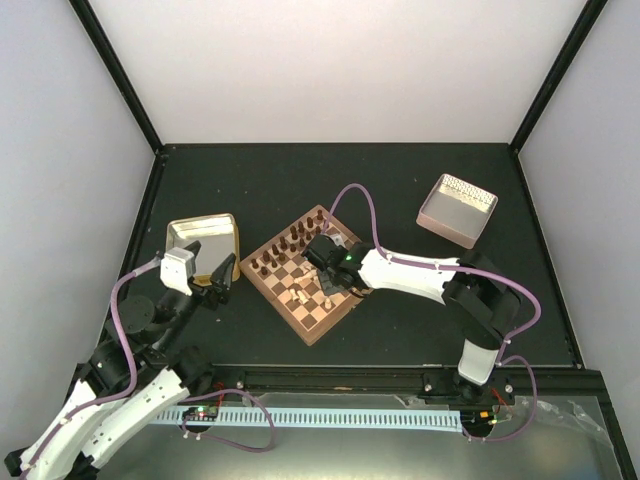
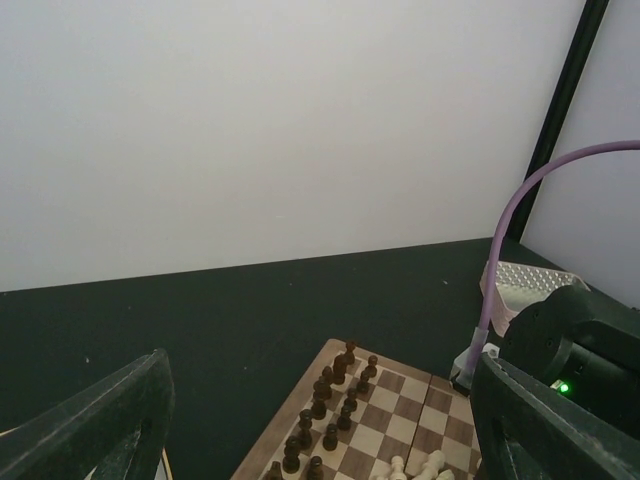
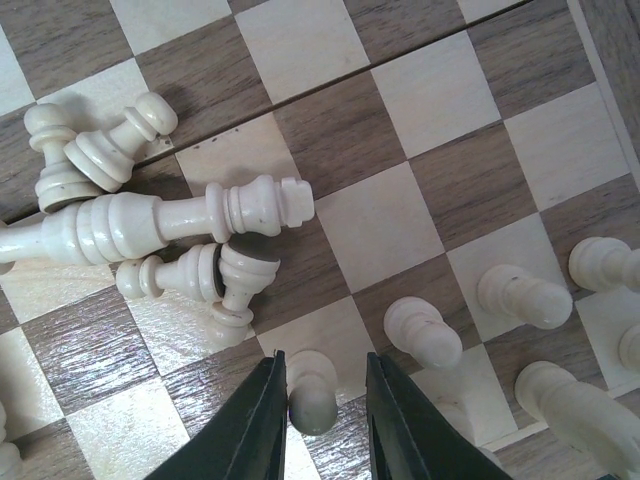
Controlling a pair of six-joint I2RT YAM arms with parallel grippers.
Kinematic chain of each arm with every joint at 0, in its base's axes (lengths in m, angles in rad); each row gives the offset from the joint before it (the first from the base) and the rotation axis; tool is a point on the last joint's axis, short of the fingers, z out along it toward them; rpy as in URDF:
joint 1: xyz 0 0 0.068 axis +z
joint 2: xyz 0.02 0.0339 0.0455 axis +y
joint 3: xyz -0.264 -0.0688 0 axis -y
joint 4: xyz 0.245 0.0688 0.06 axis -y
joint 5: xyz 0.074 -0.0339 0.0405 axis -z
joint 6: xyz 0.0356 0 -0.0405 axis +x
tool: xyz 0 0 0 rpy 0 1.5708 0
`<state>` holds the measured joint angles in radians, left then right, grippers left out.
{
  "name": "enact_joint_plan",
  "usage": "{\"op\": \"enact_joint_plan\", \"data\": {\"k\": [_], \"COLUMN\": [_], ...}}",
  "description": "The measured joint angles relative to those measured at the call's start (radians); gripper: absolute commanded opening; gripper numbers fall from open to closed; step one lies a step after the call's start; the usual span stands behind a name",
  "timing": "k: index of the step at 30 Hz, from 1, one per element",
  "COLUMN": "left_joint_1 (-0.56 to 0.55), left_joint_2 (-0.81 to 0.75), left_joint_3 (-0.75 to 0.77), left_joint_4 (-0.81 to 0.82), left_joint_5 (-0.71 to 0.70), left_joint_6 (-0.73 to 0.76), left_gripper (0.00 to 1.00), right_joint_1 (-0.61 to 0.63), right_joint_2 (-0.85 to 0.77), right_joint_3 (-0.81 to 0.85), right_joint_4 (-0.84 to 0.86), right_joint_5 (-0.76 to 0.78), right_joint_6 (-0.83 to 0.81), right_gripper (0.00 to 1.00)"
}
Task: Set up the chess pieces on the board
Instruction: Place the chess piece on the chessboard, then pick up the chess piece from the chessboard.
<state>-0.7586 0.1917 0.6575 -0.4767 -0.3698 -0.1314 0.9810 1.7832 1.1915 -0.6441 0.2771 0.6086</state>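
The board [image 1: 322,335] lies turned diagonally at mid table. Dark brown pieces [image 1: 285,250] stand in two rows along its far left side, also in the left wrist view [image 2: 330,410]. My right gripper [image 1: 320,288] hovers over the board's right part. In its wrist view the right gripper [image 3: 323,358] is open around an upright cream pawn [image 3: 313,400]; the left finger touches it and the right finger stands clear. Several cream pieces [image 3: 150,220] lie toppled in a heap beyond it, and other cream pawns [image 3: 422,332] stand to the right. My left gripper [image 1: 222,275] is open and empty, left of the board.
A shallow yellowish metal tray [image 1: 170,240] sits left of the board, just behind my left gripper. A pinkish bin [image 1: 457,210] stands at the back right, also in the left wrist view [image 2: 525,285]. The right arm's purple cable arcs over the board.
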Motion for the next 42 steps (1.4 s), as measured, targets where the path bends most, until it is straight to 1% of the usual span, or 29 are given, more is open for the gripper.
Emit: {"op": "enact_joint_plan", "data": {"k": [8, 15, 22, 26, 31, 36, 40, 42], "left_joint_1": [0.000, 0.000, 0.000, 0.000, 0.000, 0.000, 0.000, 0.000], "left_joint_2": [0.000, 0.000, 0.000, 0.000, 0.000, 0.000, 0.000, 0.000], "left_joint_3": [0.000, 0.000, 0.000, 0.000, 0.000, 0.000, 0.000, 0.000], "left_joint_4": [-0.002, -0.002, -0.002, -0.002, -0.002, -0.002, -0.002, -0.002], "left_joint_5": [0.000, 0.000, 0.000, 0.000, 0.000, 0.000, 0.000, 0.000], "left_joint_6": [0.000, 0.000, 0.000, 0.000, 0.000, 0.000, 0.000, 0.000], "left_gripper": [0.83, 0.83, 0.83, 0.83, 0.83, 0.83, 0.83, 0.83], "right_joint_1": [0.000, 0.000, 0.000, 0.000, 0.012, 0.063, 0.103, 0.115], "right_joint_2": [-0.004, -0.004, -0.036, -0.079, -0.079, -0.042, 0.016, 0.043], "right_joint_3": [0.000, 0.000, 0.000, 0.010, 0.029, 0.077, 0.116, 0.128], "right_joint_4": [0.000, 0.000, 0.018, 0.034, 0.044, 0.038, 0.026, 0.014], "right_joint_5": [0.002, 0.002, -0.041, -0.096, -0.161, -0.198, -0.216, -0.222], "right_joint_6": [-0.001, -0.001, -0.017, -0.045, -0.087, -0.140, -0.177, -0.189], "right_gripper": [0.21, 0.22, 0.29, 0.33, 0.37, 0.37, 0.30, 0.28]}}
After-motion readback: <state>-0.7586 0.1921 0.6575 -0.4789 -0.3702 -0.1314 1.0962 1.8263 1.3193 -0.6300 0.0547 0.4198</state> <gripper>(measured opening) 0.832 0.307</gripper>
